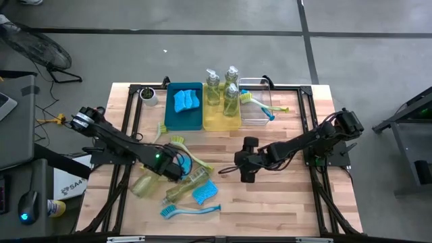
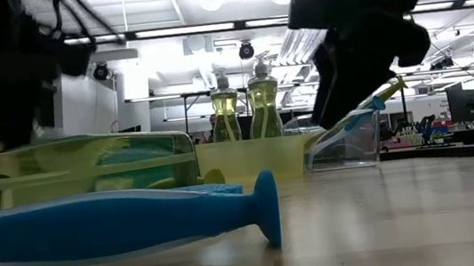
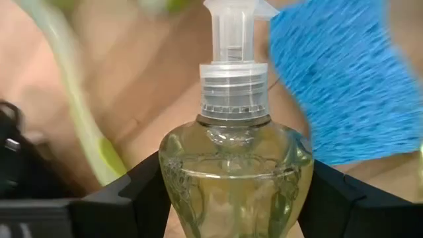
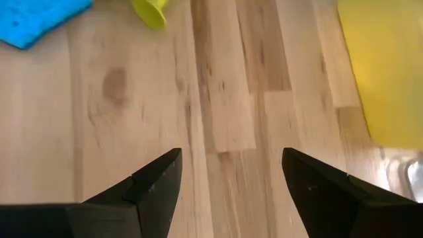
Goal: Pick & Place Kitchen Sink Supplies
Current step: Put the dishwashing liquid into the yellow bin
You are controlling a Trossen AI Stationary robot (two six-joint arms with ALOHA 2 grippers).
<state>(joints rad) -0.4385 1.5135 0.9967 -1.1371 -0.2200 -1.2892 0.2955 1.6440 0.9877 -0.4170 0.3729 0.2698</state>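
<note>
The soap bottle [image 3: 234, 178] was lifted off the bench [image 1: 283, 202], and my left jaws [image 1: 177, 171] stood one finger to either flank of its clear belly, pressed against it. Its pump pointed away from my wrist, toward the loose blue sponge [image 3: 344, 79] just beyond it. I had come at the belly because that is where a lying bottle gives two sides to pinch, I judge.

Beside those jaws lay a second bottle [image 1: 143, 185], a yellow-green brush [image 1: 192, 156] and, nearer the bench's front edge, a blue brush [image 1: 190, 210]. All of these were not yet put away.

Far ahead of the jaws stood the bins: a blue bin [image 1: 183, 116] with two sponges in it, a yellow bin [image 1: 221, 119] with three bottles upright, and a clear bin [image 1: 255, 108] holding brushes. Each kind had its own bin, so this bottle most likely belonged in the yellow one.

My right jaws [image 4: 228, 182] hung apart and empty over bare wood, well off from the pile, waiting.
</note>
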